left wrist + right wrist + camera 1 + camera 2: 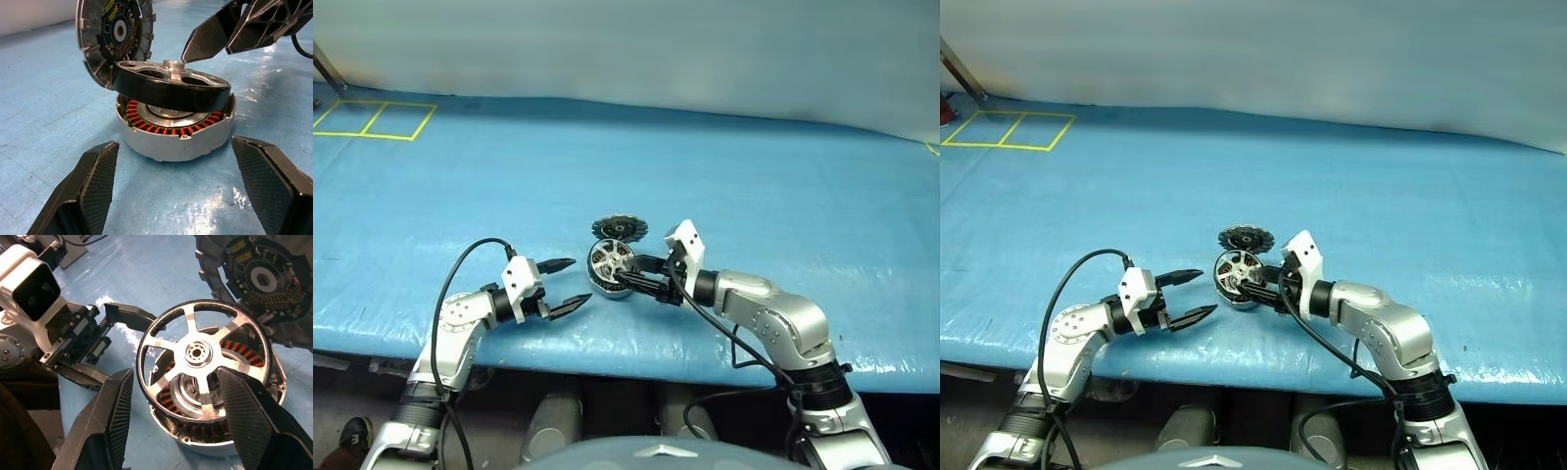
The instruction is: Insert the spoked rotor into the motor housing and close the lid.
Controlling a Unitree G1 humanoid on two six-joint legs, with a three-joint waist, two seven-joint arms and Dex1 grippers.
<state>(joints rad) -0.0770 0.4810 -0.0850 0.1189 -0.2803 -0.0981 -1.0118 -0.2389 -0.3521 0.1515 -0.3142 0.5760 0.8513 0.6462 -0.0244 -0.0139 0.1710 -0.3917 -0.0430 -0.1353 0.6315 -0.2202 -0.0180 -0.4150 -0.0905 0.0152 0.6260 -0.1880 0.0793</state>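
A wrinkled blue sheet (783, 176) covers a broad table, with yellow taped squares (374, 119) at its far left and a pale wall behind. Near the front edge, the motor housing (176, 139) sits with the spoked rotor (171, 85) tilted on top, not seated. The lid (619, 229) leans just behind. The left gripper (564, 286) waits open nearby; the right gripper (176, 396) is part open over the rotor, its grip unclear.

Bright, even overhead light — glare patches on the blue tarp (254, 93).

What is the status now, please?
Left gripper open, empty. Right gripper part open over dark spoked rotor, tilted on silver copper-wound housing. Lid behind.
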